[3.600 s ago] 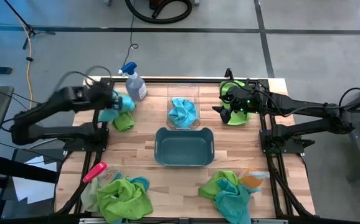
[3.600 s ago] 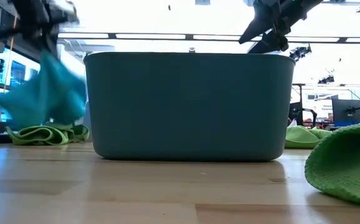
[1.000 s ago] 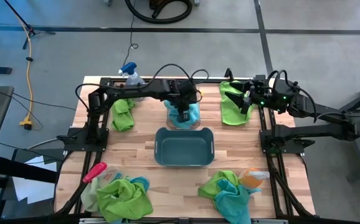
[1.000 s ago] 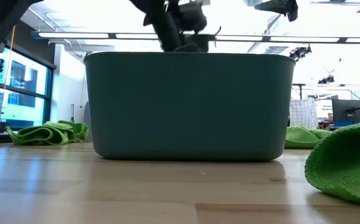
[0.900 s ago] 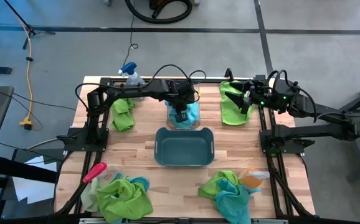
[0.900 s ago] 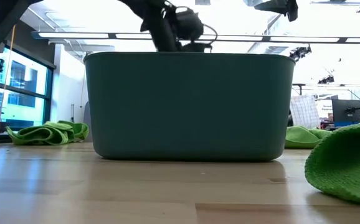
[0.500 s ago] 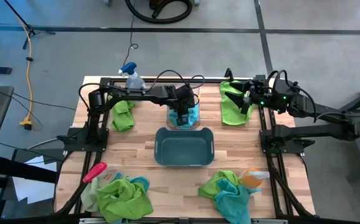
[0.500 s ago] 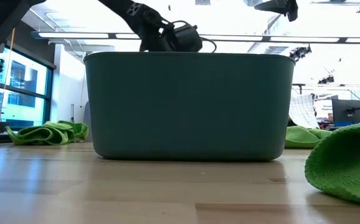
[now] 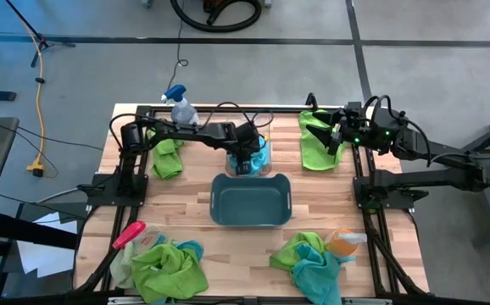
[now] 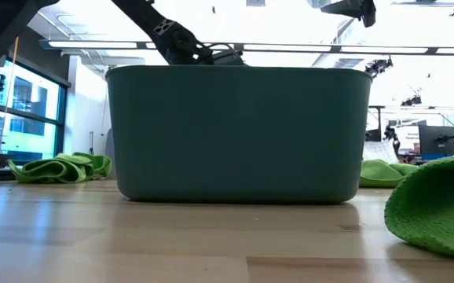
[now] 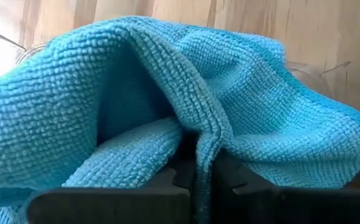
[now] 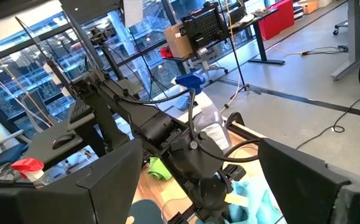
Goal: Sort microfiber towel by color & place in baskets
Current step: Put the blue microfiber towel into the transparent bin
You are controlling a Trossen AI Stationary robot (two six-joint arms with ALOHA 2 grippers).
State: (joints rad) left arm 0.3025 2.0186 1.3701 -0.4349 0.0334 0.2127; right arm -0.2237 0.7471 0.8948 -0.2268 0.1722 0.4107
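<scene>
My left gripper [image 9: 245,163] is down inside the clear narrow bin [image 9: 250,120] at the table's far middle, shut on a turquoise towel [image 9: 262,154] that fills the left wrist view [image 11: 242,93]. In the low view the dark teal bin [image 10: 239,134] hides the gripper. That bin [image 9: 251,200] stands just nearer and shows no towel inside. My right gripper [image 9: 334,135] is open, raised over a lime green towel [image 9: 315,146] lying flat at the far right, touching nothing; it shows high up in the low view [image 10: 353,9]. My left gripper [image 11: 202,180] pinches a raised fold of the turquoise towel [image 11: 205,140] between its two fingers, coming from above and pointing down into the clear bin. The cloth spreads slack around and beyond the fingers over the bin's floor.
Another green towel [image 9: 167,154] lies at the far left beside a spray bottle [image 9: 181,108]. Mixed green and turquoise piles sit at the near left [image 9: 164,267] and near right [image 9: 313,258]. A pink-headed spray bottle lies by the left pile.
My left gripper has moved from the far left across and down into the clear bin, dropping behind the teal bin's rim in the low view, and the arm has stretched lower. The turquoise towel went down with it. My right arm has risen.
</scene>
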